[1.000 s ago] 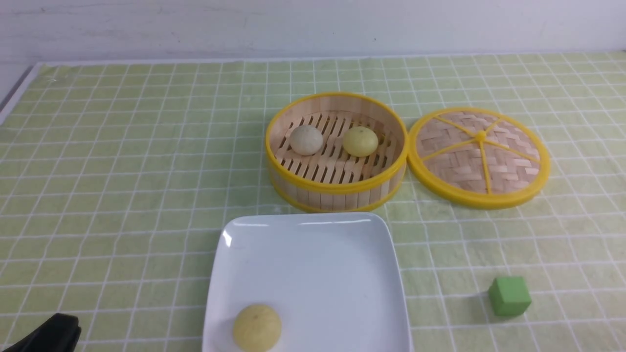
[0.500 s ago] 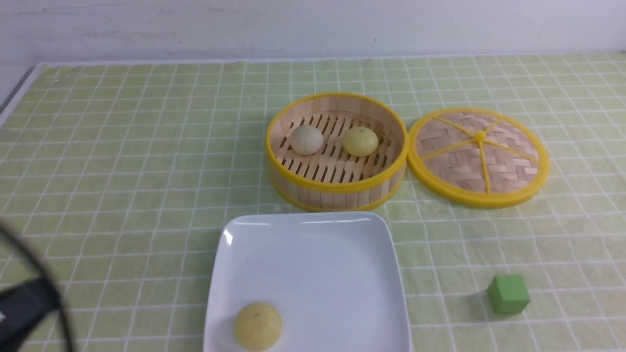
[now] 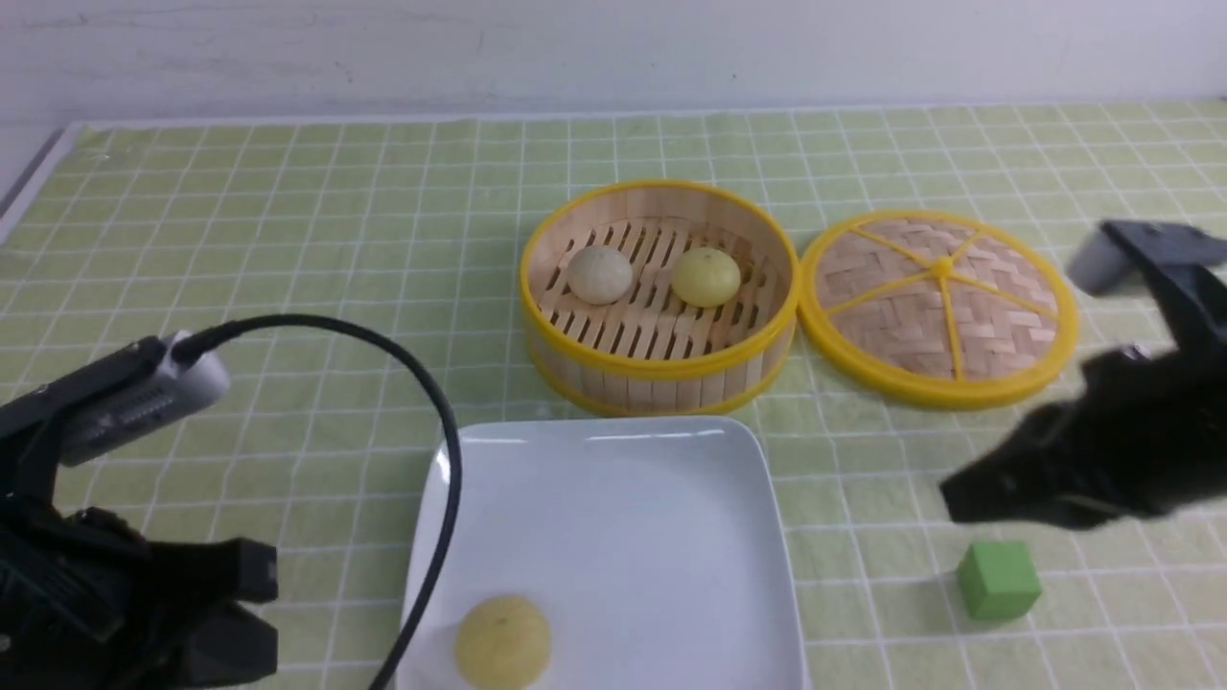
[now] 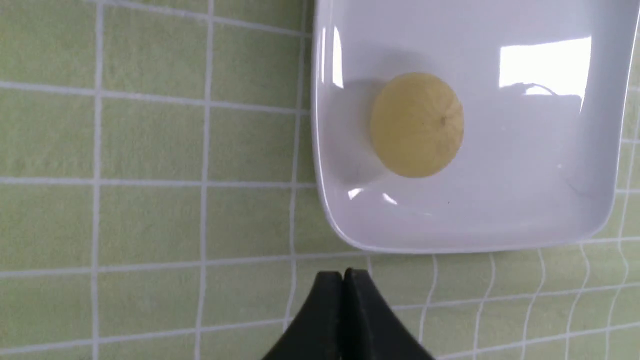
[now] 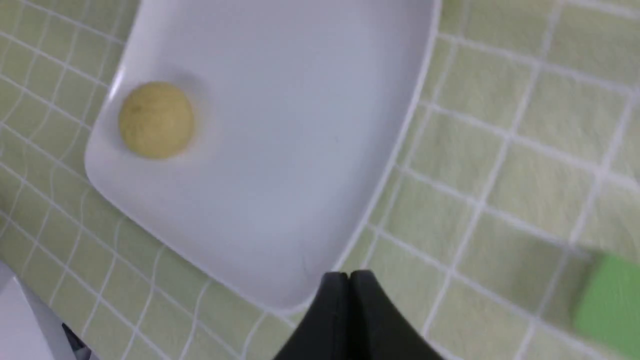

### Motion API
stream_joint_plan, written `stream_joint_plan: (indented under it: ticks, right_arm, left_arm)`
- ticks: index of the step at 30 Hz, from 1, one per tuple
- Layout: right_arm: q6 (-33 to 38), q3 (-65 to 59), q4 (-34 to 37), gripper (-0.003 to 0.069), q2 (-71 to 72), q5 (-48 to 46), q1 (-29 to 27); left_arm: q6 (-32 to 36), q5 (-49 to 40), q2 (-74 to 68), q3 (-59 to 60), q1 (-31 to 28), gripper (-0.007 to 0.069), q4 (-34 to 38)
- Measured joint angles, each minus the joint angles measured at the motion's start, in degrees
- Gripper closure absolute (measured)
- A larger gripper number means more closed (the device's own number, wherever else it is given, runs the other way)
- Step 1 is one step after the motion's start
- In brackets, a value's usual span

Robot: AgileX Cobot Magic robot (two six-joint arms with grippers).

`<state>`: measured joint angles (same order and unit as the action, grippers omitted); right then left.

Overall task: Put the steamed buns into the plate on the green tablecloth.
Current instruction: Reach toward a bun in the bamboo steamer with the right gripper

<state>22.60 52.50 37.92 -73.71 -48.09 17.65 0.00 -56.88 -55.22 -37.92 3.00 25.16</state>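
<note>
Tablecloth: the green tablecloth [image 3: 240,240] covers the table out to the white wall [image 3: 613,48] at the back, crossed by a grid of thin white lines; everything else lies on it
Plate: the plate [image 3: 633,517] — white, glossy, square with rounded corners — sits at the near middle, its far rim just beside the base of the bamboo steamer [image 3: 661,369]; whether the two touch cannot be told
Steamer: round with yellow rims, it stands uncovered beyond the plate, two buns on its slatted floor
Lid: the woven lid [image 3: 939,307] lies flat just to the right of the steamer, rim close against rim
Left arm: the left arm [image 3: 105,594] is low at the near left, beside the plate's left edge; its black cable [image 3: 427,383] arcs up and drops across that edge
Right arm: the right arm [image 3: 1122,450], blurred, hangs on the right, between the lid and the green cube [image 3: 998,579] in the front view
Left jaws: clenched tip to tip with nothing between them, over bare cloth just off the plate's rim
Right jaws: likewise pressed together and empty, by the plate's rim
Bun in the plate: one yellow bun [image 3: 502,642] rests in the plate's near-left corner, dome up
Buns in the steamer: an off-white bun [image 3: 600,274] on the left and a second yellow bun [image 3: 706,277] on the right, side by side but apart — neither is in the plate
Cube: small, on the cloth to the right of the plate, apart from it
</note>
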Motion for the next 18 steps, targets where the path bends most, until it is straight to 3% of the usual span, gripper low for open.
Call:
stream_joint_plan:
  ticks: [5,14,18]
  right_arm:
    - [0.43,13.94,-2.39,0.0582,-14.97,3.30,4.00]
    - [-2.43,41.41,-10.93,0.0275,-39.47,8.54,5.10]
    - [-3.85,50.16,-14.21,0.0230,-47.91,11.07,5.10]
  left_arm:
    - [1.37,1.10,-0.06,0.00,0.00,0.0571,-0.14]
    - [2.92,1.41,-0.06,0.00,0.00,0.0473,-0.62]
    - [2.92,1.64,-0.06,-0.04,0.00,0.0449,-0.62]
